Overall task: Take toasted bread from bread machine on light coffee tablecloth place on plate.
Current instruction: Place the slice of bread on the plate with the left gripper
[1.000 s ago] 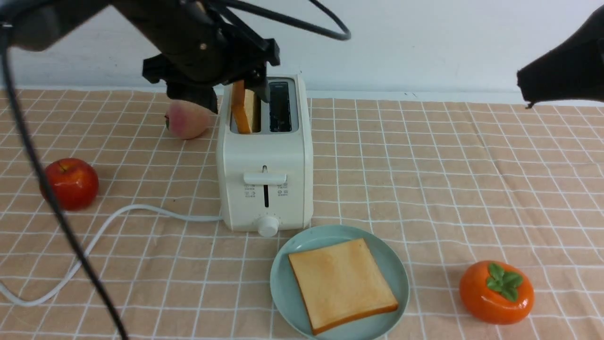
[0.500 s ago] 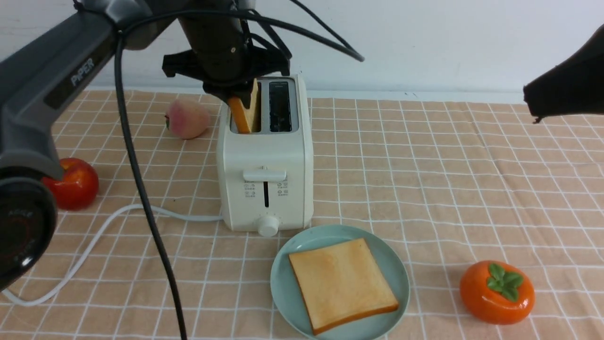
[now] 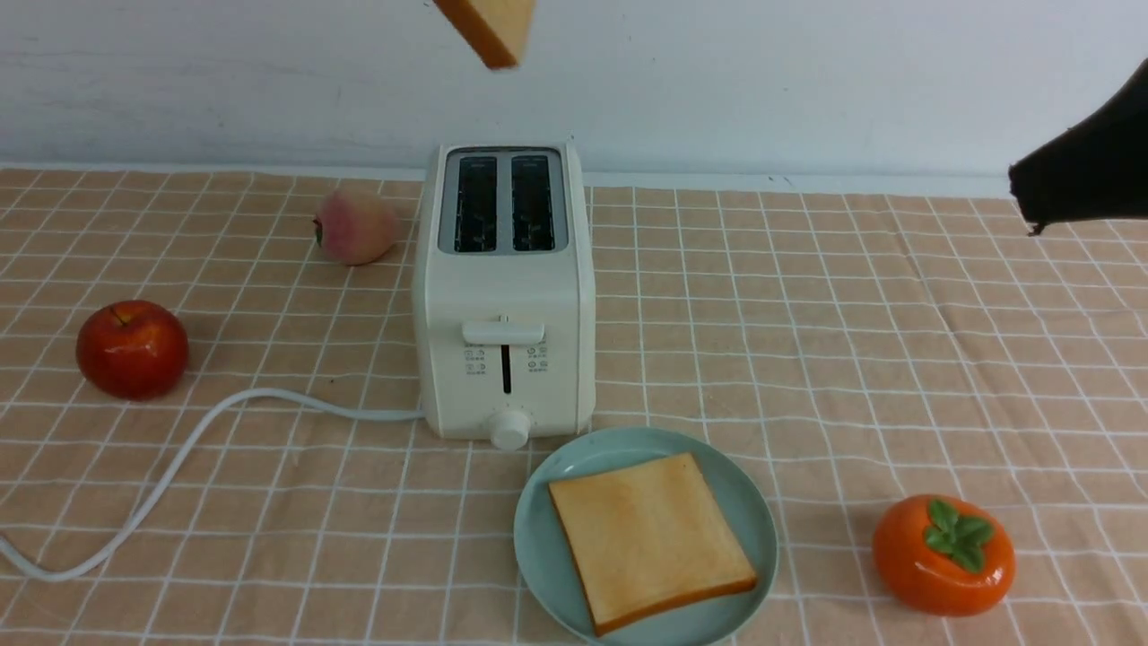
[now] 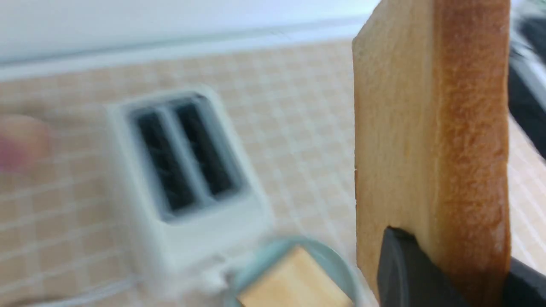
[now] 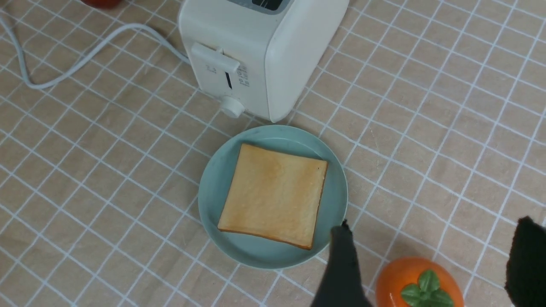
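The cream-white bread machine (image 3: 504, 296) stands on the light coffee tablecloth (image 3: 852, 341), both slots empty. One slice of toasted bread (image 3: 650, 538) lies flat on the teal plate (image 3: 538, 538) just in front of it. The second slice (image 3: 489, 27) hangs high above the toaster at the top edge of the front view. In the left wrist view my left gripper (image 4: 452, 273) is shut on this slice (image 4: 431, 128), held upright. My right gripper (image 5: 435, 224) is open and empty, hovering above the cloth beside the plate (image 5: 213, 187); its dark body (image 3: 1076, 175) shows at the far right.
A red apple (image 3: 132, 348) sits at the left and a peach (image 3: 356, 226) behind-left of the toaster. An orange persimmon (image 3: 943, 554) lies right of the plate, under my right gripper. The white cord (image 3: 179, 458) loops across the left front.
My left gripper has lifted the slice out of the toaster's left slot and risen out of the front view. The right arm has shifted slightly right.
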